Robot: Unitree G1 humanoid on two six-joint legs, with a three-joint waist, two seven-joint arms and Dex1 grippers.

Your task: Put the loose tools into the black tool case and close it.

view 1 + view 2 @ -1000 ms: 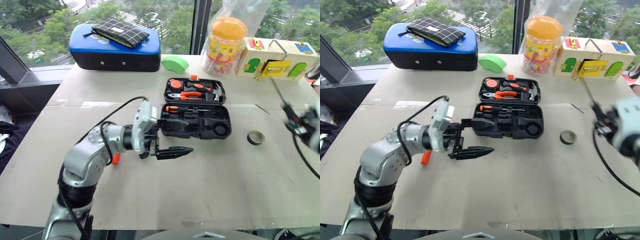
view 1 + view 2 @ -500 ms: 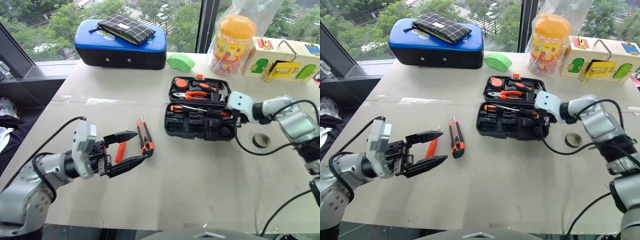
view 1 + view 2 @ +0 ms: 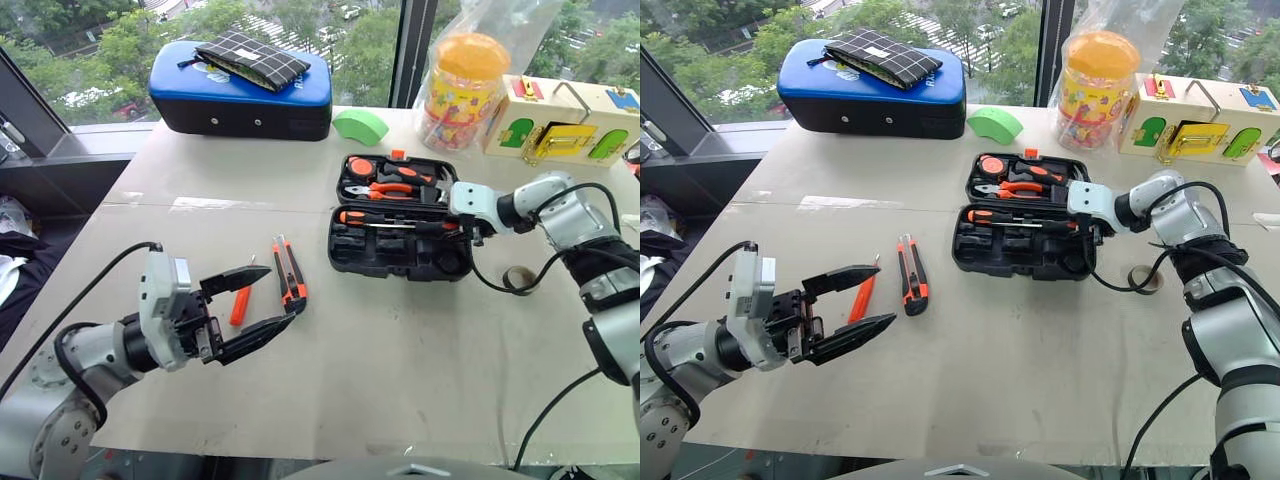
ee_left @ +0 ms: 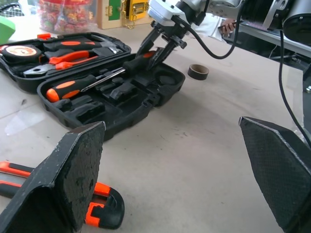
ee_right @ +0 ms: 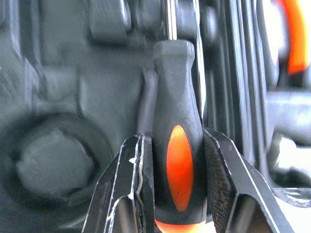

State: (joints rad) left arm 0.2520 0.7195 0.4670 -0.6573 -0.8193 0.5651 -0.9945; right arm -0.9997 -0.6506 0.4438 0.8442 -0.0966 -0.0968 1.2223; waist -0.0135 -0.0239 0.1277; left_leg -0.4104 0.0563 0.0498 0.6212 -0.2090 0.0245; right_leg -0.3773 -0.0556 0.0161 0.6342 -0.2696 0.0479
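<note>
The right gripper (image 5: pixel 171 160) is clenched on the black-and-orange handle of a screwdriver (image 5: pixel 177 160), one finger on each side of the grip. In the right wrist view the steel shaft runs away from the handle and is cut off by the frame edge, and the moulded recesses around it are too blurred to tell which slot the handle lies over. From the head views the same gripper (image 3: pixel 1087 222) sits at the right end of the black tool case (image 3: pixel 1020 250), its fingertips lost against the dark plastic; the right forearm reaches in from the right, angled downward and toward the left, with a black cable looping below it. Just left of the held handle a second screwdriver (image 3: pixel 1005 217) lies in the near half of the open case. The far half holds pliers (image 3: pixel 1012 187), a round tape measure (image 3: pixel 988 165) and a hammer whose handle is clear. A roll of tape (image 3: pixel 1142 279) lies on the table (image 3: pixel 1040 360) right of the case, partly covered by the cable.

Well to the left of the case, a utility knife (image 3: pixel 908 274) and a slim orange pen-like tool (image 3: pixel 861 297) lie loose on the table side by side. The left gripper (image 3: pixel 854 300) hangs released, fingers spread wide and level, pointing toward the right; its upper finger crosses the orange tool, so whether it touches cannot be told. In the left wrist view the knife (image 4: pixel 63 188) is half hidden behind one finger
</note>
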